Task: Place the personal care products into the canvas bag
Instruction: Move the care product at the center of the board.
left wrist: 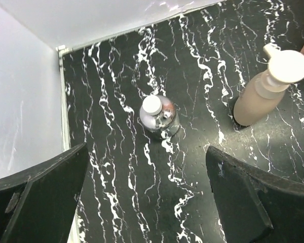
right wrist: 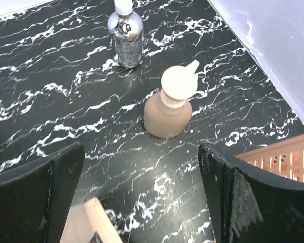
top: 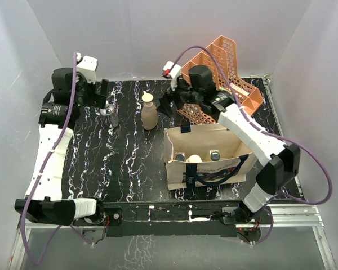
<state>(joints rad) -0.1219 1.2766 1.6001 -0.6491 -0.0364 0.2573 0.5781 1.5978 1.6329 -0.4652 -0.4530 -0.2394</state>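
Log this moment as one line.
left gripper: open, aimed at silver bottle | right gripper: open, aimed at tan bottle | canvas bag: upright, three bottles inside | held: nothing

This is a robotics lab test cell, not a lived-in room. A black marble-patterned surface [top: 129,169] is boxed in by plain white panels [top: 158,34] at its back and both sides. Along the near edge of the surface runs a bare aluminium frame [top: 304,215]. The left arm [top: 50,152] and right arm [top: 250,132] are bolted there, with purple cables [top: 329,181] looping off them. On the surface stand a few staged household props, among them a canvas bag [top: 177,171] and a peach mesh organizer [top: 236,62].
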